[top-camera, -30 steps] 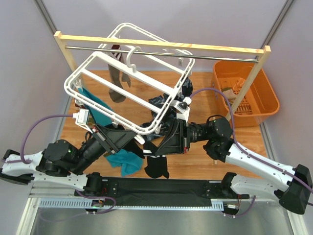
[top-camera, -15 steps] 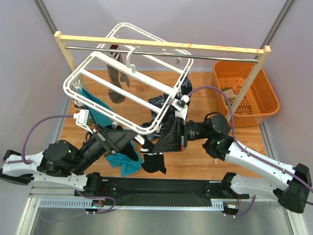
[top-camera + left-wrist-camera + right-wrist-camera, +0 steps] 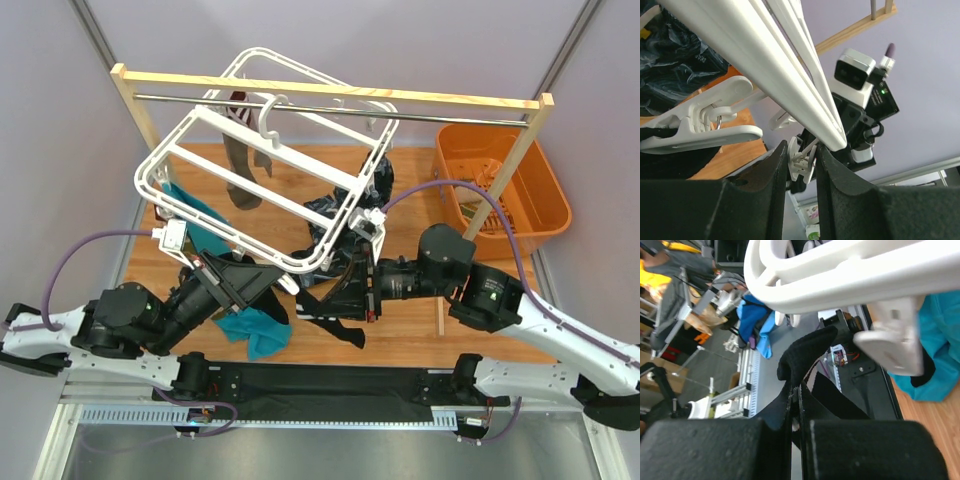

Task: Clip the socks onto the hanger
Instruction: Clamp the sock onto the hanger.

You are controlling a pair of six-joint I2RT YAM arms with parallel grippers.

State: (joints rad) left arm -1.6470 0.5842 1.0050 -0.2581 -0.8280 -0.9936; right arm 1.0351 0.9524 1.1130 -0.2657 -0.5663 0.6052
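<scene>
Near table edge, high up: right gripper [image 3: 796, 390] clamped tight on black sock [image 3: 805, 347]. A short end pokes past the fingertips; the rest hangs down toward the arm bases. Just to its left, left gripper [image 3: 801, 151] is part-closed, pinching a white clip [image 3: 802, 161] under the near corner of the hanger [image 3: 760, 65]. Sock sits right of that clip, close beside it, not in it. Cannot tell if the clip's mouth is spread. Judgement: right arm must carry the sock end leftward into the clip. Farther back, grey-brown sock [image 3: 243, 195] already hangs.
</scene>
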